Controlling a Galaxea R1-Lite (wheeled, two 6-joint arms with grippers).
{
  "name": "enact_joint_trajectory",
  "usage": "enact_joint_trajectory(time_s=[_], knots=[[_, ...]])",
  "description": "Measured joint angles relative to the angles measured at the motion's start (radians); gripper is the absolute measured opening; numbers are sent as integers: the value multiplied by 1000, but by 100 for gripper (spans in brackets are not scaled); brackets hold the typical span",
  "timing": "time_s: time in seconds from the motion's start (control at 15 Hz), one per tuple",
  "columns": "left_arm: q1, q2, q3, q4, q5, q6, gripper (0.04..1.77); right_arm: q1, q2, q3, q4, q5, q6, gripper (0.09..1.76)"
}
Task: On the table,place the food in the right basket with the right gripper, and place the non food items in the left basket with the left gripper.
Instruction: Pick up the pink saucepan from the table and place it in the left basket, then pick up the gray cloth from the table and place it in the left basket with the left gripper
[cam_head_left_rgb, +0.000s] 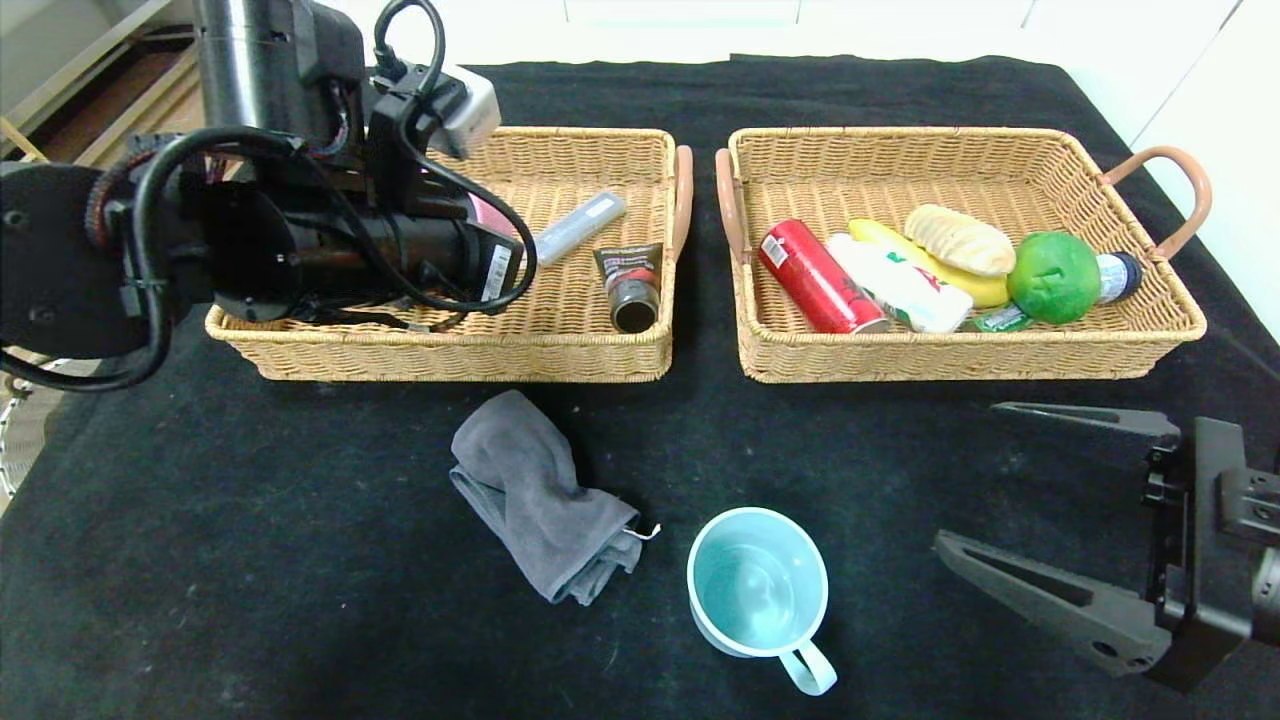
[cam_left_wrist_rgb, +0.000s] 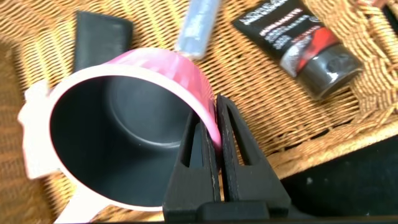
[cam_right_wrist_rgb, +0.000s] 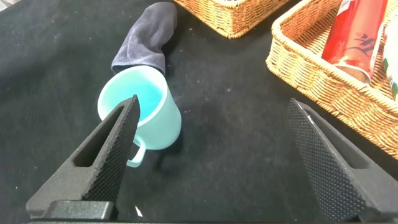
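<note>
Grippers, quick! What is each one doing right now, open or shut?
Left gripper: shut on the rim of the pink plastic cup, over the left wicker basket.
Right gripper: open, empty, above the black table.

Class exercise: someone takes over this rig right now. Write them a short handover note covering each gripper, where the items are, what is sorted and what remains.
Left gripper: over the left basket, shut on the rim of the pink cup.
Right gripper: open, empty, hanging above the table right of the blue cup.
Done: red can, banana, bread, green fruit, white packet and a bottle lie in the right basket; tube and grey stick lie in the left basket.
Left: release the pink cup; move the grey cloth and blue cup, both on the table, into the left basket.
</note>
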Motion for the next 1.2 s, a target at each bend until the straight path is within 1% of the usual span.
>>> enact_joint_trajectory(time_s=[0.33,0.4,0.47,0.6,0.73,0.93,1.07,1.13,1.2], knots=[[-7,49,-11,-46,1,18,17,0,0,0,0,0,0,171],[-7,52,-12,-47,1,20,27,0,0,0,0,0,0,171],[-7,56,-13,-49,2,18,46,0,0,0,0,0,0,171],[-8,60,-13,-50,3,15,74,0,-1,0,0,0,0,171],[-10,60,-13,-50,5,13,96,0,-1,0,0,0,0,171],[-14,60,-10,-51,17,9,120,-1,-1,1,1,0,-1,171],[-15,55,-7,-67,28,5,132,0,-1,1,1,0,-1,171],[-16,47,-6,-58,33,-13,136,-1,-1,2,1,0,-1,171],[-19,35,-5,-34,38,-61,141,0,-1,3,1,0,-1,171]])
